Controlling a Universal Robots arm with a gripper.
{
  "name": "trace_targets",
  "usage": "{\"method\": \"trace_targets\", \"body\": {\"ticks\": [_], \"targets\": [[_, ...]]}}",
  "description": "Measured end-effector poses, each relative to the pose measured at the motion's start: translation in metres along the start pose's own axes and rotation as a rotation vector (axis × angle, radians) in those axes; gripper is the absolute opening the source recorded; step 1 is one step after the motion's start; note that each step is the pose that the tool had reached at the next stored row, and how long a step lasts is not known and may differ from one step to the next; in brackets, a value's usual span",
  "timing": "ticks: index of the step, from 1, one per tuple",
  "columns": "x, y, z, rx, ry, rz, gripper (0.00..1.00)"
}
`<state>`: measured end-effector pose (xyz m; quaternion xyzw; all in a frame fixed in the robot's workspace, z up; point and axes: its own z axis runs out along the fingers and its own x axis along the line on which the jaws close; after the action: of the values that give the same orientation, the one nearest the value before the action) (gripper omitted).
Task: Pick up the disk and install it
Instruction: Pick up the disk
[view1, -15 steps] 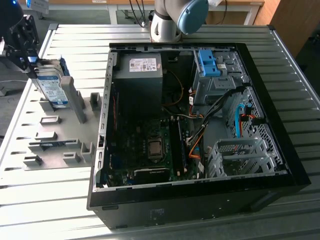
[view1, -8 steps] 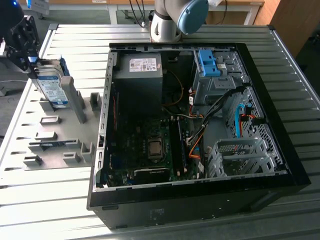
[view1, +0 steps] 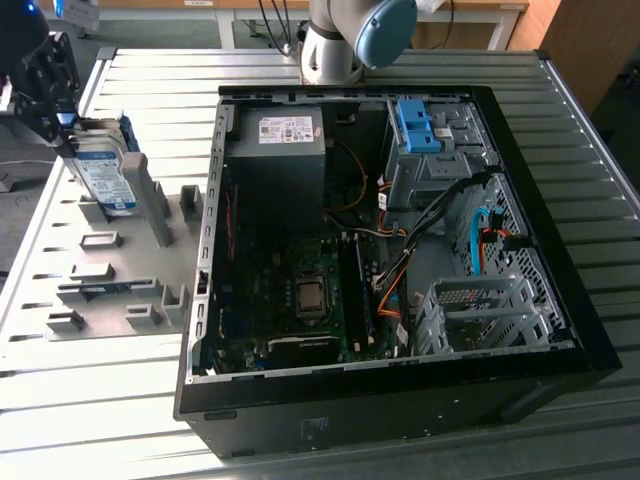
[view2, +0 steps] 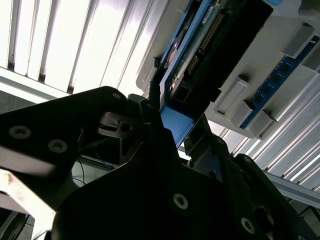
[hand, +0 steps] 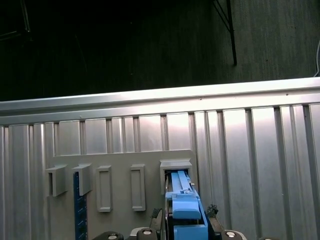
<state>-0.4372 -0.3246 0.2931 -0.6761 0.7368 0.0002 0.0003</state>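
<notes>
Nearest in the exterior view is the dark wall of an open computer case (view1: 400, 385) lying on the slatted metal counter (view1: 100, 420). At the exterior view's far left, the gripper (view1: 68, 135) has the disk (view1: 100, 175) by its upper end. The disk stands tilted on edge at a slot of the grey rack (view1: 120, 290); I cannot tell whether it has left the slot. In the second wrist view the fingers (view2: 152, 112) sit clamped against both sides of the disk's blue rail end. Further right, inside the case, are a dark grey box (view1: 275, 165) and a bare blue bracket (view1: 418, 125).

The disk is likely stiff and dense for its size, with smooth metal faces and an exposed circuit board that should not be squeezed. The rail edges look the safest hold, though plastic may flex.
</notes>
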Motion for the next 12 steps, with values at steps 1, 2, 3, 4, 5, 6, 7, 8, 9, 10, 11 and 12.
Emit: {"method": "trace_targets", "body": {"ticks": [1, 2, 3, 4, 5, 6, 7, 8, 9, 10, 11, 12], "targets": [[0.0, 0.0, 0.0007, 0.0002, -0.0001, 0.0, 0.45], [0.0, 0.0, 0.0012, 0.0001, 0.0, 0.0, 0.45], [0.0, 0.0, 0.0015, -0.0001, 0.0002, 0.0, 0.45], [0.0, 0.0, 0.0018, -0.0002, 0.0003, 0.0, 0.45], [0.0, 0.0001, 0.0019, -0.0002, 0.0003, 0.0, 0.45], [0.0, 0.0001, 0.002, -0.0001, 0.0003, 0.0, 0.45], [0.0, 0.0, 0.0021, 0.0, 0.0002, 0.0, 0.45], [0.0, 0.0, 0.0021, 0.0, 0.0002, 0.0, 0.44], [0.0, 0.0, 0.0021, 0.0001, 0.0001, 0.0, 0.44], [0.0, 0.0, 0.0022, 0.0001, 0.0001, 0.0, 0.44], [0.0, 0.0, 0.0021, 0.0, 0.0002, 0.0, 0.37], [0.0, 0.0, 0.0022, 0.0001, 0.0002, 0.0, 0.37]]}}
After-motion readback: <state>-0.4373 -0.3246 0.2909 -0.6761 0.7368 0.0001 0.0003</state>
